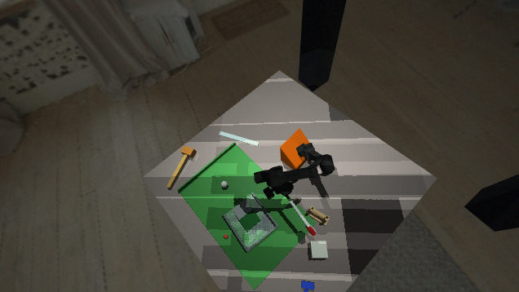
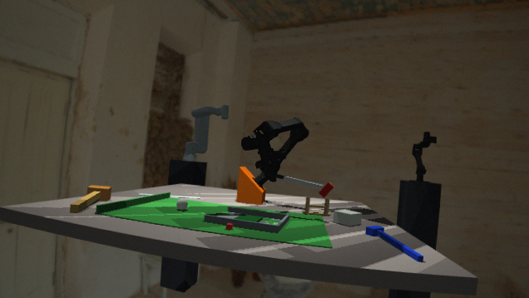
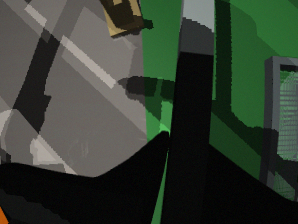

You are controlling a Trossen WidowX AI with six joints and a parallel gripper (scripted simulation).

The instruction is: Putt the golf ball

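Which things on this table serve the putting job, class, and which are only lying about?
Belonging to the job:
red-headed putter with grey shaft, held in the black gripper
white golf ball
green putting mat
grey-walled raised green
small wooden rack that held the putter
orange wedge block that the arm stands on

Just lying about:
wooden mallet
blue hammer
pale cube
pale flat strip
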